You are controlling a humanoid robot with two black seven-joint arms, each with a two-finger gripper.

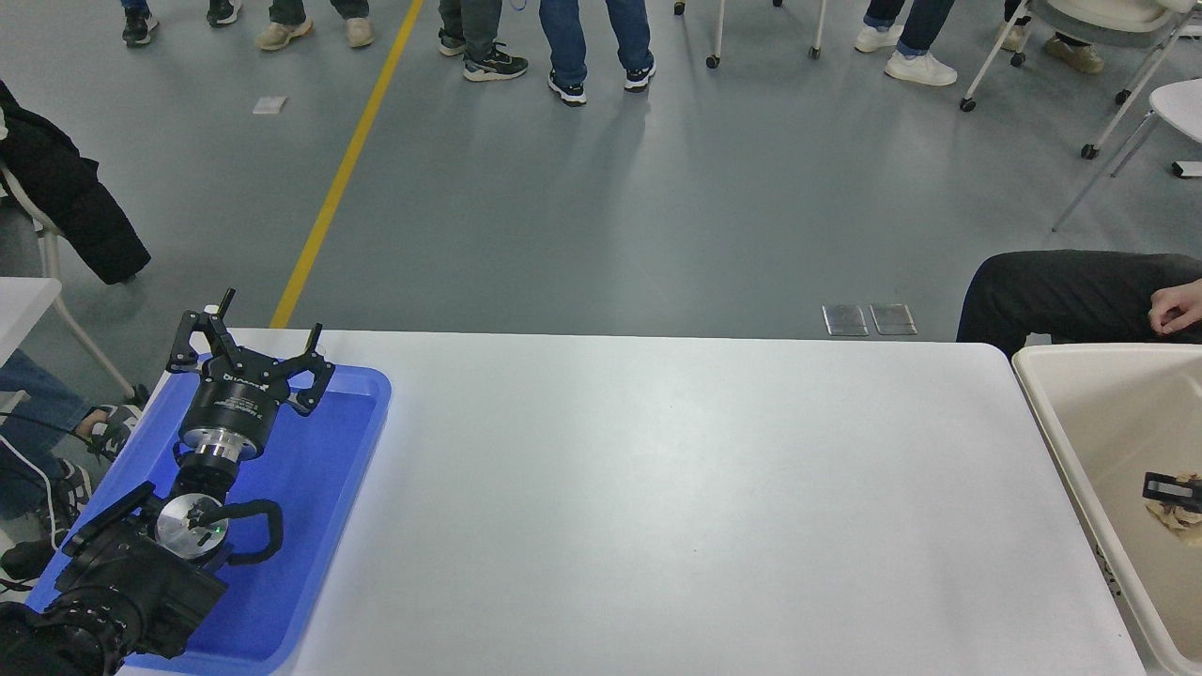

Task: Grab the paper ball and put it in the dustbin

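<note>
The tan crumpled paper ball [1179,516] shows at the right edge, inside the outline of the cream-beige dustbin [1061,427]. Only the tip of my right gripper [1174,498] shows there. Its black finger [1164,487] is just above the ball, which the opened gripper has let go inside the bin. The rest of the right arm is out of the picture. My left gripper [250,340] is parked over the blue tray [362,413] at the lower left, with its fingers spread and empty.
A seated person's dark-clad leg [1061,291] and hand [1178,308] are just beyond the dustbin's far rim. Several people stand on the floor past the table [657,488]. Chairs stand at the top right and left.
</note>
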